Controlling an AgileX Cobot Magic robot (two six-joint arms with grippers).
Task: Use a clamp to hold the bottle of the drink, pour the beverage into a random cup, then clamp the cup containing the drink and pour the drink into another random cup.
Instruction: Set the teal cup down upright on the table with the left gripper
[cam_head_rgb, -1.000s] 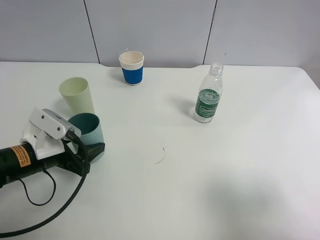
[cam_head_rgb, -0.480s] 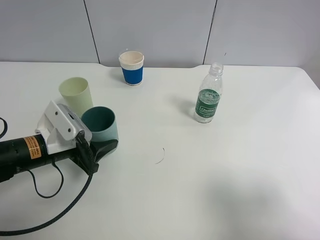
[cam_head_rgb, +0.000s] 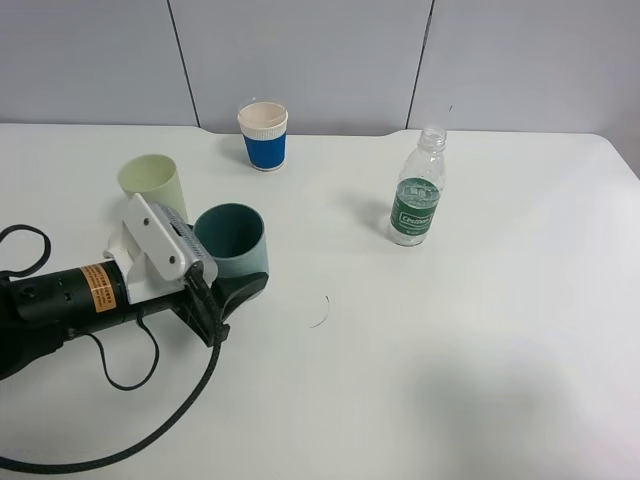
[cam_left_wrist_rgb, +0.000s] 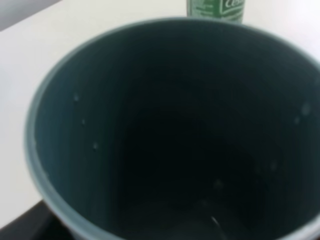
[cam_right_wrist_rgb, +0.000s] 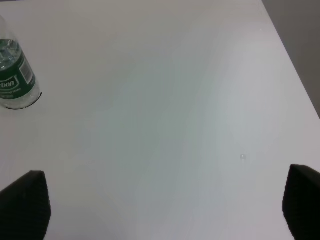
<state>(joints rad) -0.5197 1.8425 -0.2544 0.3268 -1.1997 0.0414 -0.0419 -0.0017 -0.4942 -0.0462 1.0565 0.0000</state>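
The teal-blue cup (cam_head_rgb: 232, 240) is at the left of the table, upright, with my left gripper (cam_head_rgb: 238, 286) shut on its lower wall. The left wrist view looks straight into the cup (cam_left_wrist_rgb: 165, 135): a dark green inside with droplets on the wall, and I cannot tell how much beverage lies at the bottom. The bottle (cam_head_rgb: 416, 200) stands uncapped and alone at the right of centre; it also shows as the bottle (cam_right_wrist_rgb: 15, 80) in the right wrist view. My right gripper (cam_right_wrist_rgb: 160, 210) hangs open over bare table, fingers wide apart, and is outside the exterior view.
A pale yellow-green tumbler (cam_head_rgb: 152, 185) stands just behind the left arm. A blue-sleeved paper cup (cam_head_rgb: 263, 135) stands at the back near the wall. A small dark curved mark (cam_head_rgb: 320, 314) lies mid-table. Black cable (cam_head_rgb: 150, 410) loops at the front left.
My left arm has carried the teal-blue cup to the right and a little away from the front edge, past the pale tumbler. The bottle and other cups have not moved.
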